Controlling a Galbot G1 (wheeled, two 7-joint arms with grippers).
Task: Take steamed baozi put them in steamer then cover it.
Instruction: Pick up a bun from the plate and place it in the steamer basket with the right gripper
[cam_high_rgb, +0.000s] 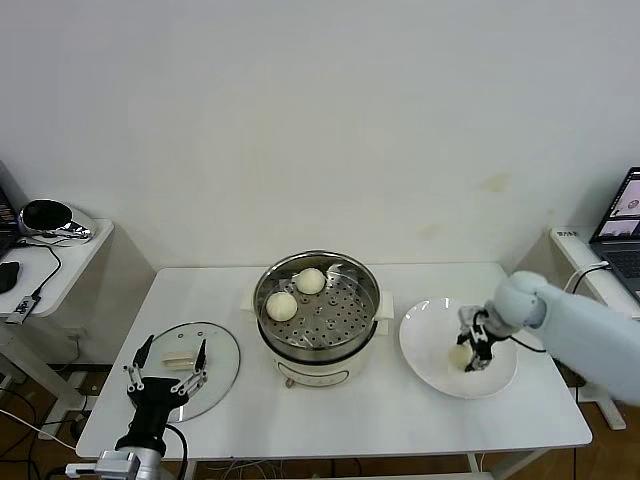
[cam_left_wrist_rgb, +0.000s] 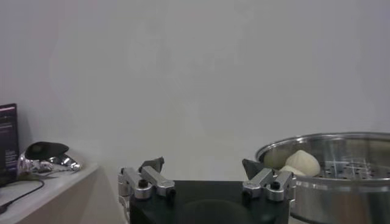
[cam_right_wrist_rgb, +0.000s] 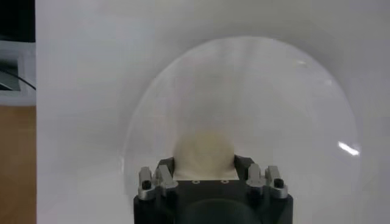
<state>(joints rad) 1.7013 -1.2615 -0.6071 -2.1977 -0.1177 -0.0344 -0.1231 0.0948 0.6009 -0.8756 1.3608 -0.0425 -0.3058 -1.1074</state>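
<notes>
Right end effector (cam_high_rgb: 474, 352): at the lower right of the head view, lowered onto the flat white round plate (cam_high_rgb: 430, 345); its jaws stand partly closed on either side of a small round cream-white smooth bun (cam_right_wrist_rgb: 204, 154), which the right wrist view shows sitting between them. Whether the grip is already firm cannot be told.
Why there: the bun is seemingly the next one to go to the steamer, so the jaws flank its widest part, likely to lift it without crushing it.
Round shiny stainless-steel steamer basket on a white pot base (cam_high_rgb: 365, 290): centre of the frame, uncovered, with two cream-white buns (cam_high_rgb: 281, 305) resting side by side at its upper-left part, leaving the rest of the perforated floor free for more.
Round glass lid with a pale handle (cam_high_rgb: 222, 345): lying flat at lower left, set aside, presumably so the basket stays open for loading.
Left end effector (cam_high_rgb: 166, 375): jaws wide apart and empty, over the near edge of the lid, probably waiting to cover.
White bench (cam_high_rgb: 330, 420): carries plate, steamer and lid.
</notes>
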